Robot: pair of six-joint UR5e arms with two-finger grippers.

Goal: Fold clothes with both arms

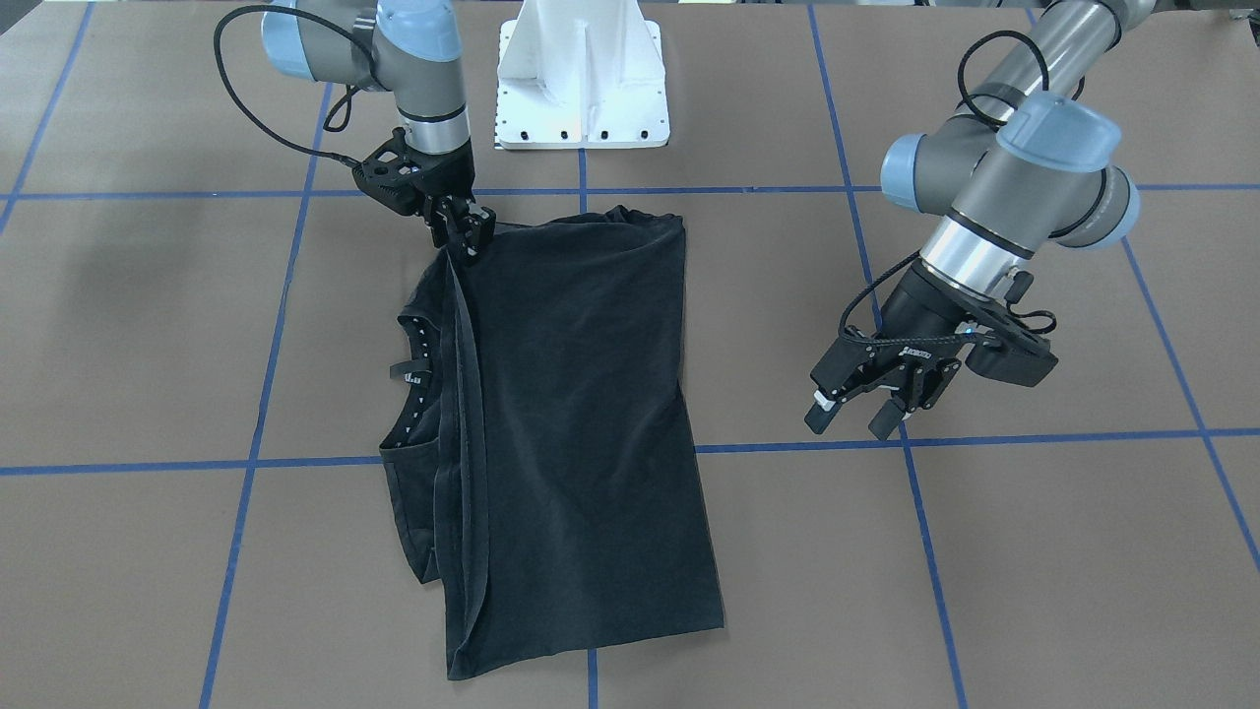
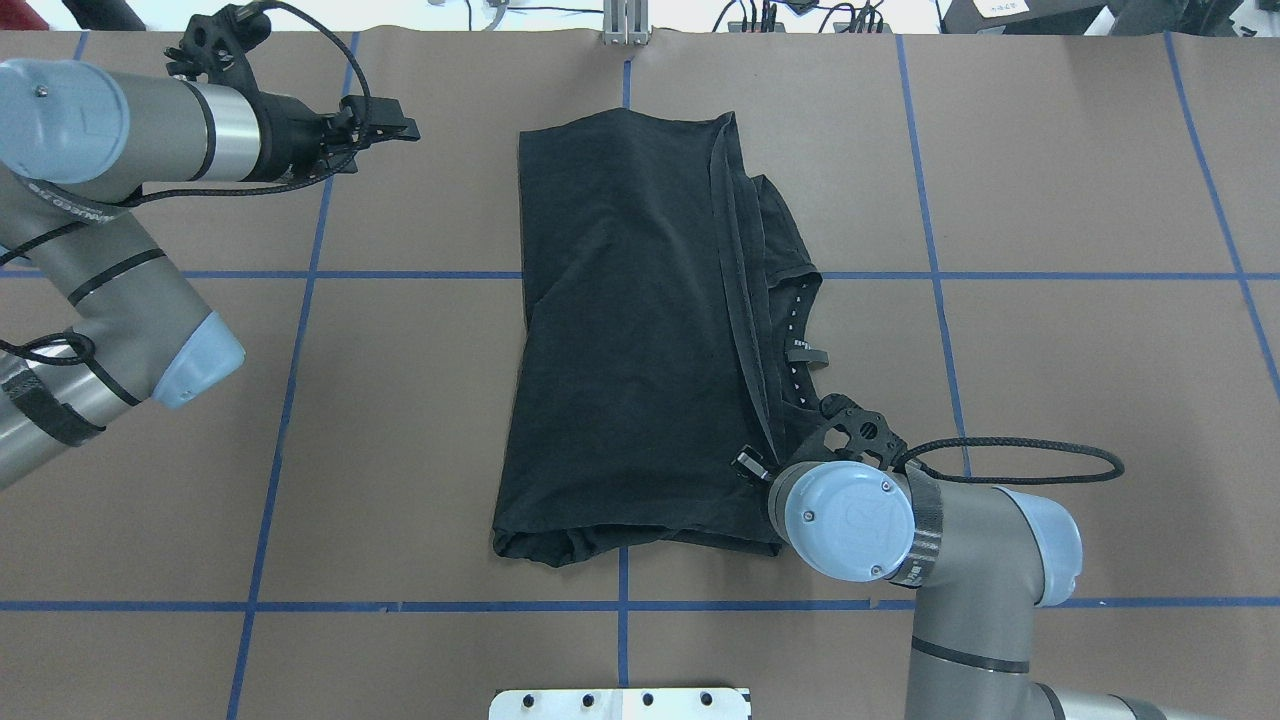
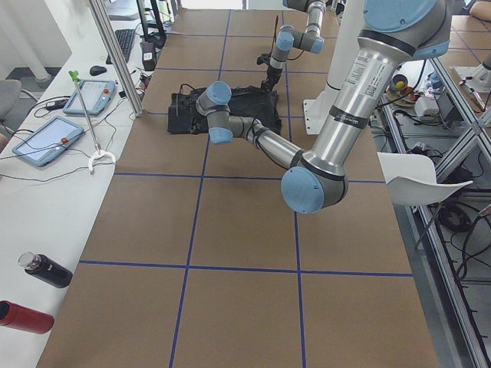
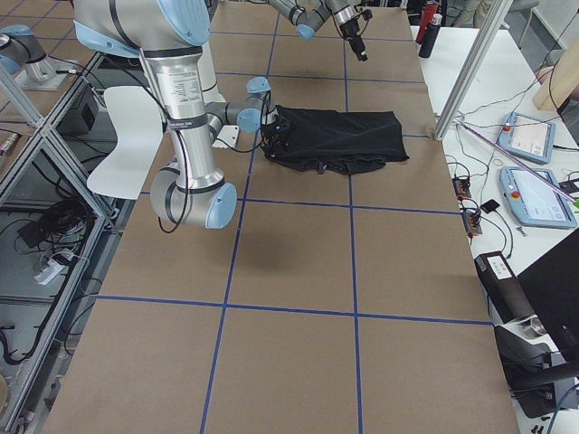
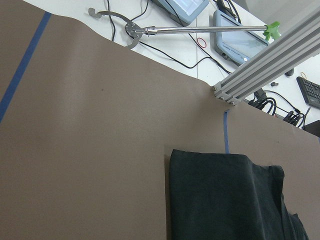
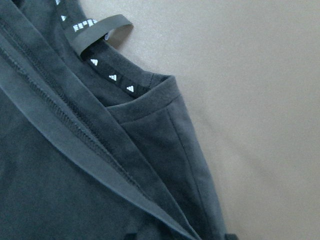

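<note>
The brown surface is crossed by blue tape lines, and the robot's white base stands at its edge. Along the opposite edge are a metal post, a grabber rod and two control tablets. A black bottle and a red bottle lie further down that white side bench. A white chair stands off the robot's side of the surface. In the overhead view the right arm's wrist cap covers its own fingers.

The shirt lies folded lengthwise in the middle of the surface. Its collar points toward the robot's right, with a doubled hem edge running beside it. The right fingers are down on the shirt corner nearest the base, touching the cloth; I cannot tell whether they pinch it. The left fingers are spread apart and hold nothing, over bare surface well apart from the shirt's other long edge.
</note>
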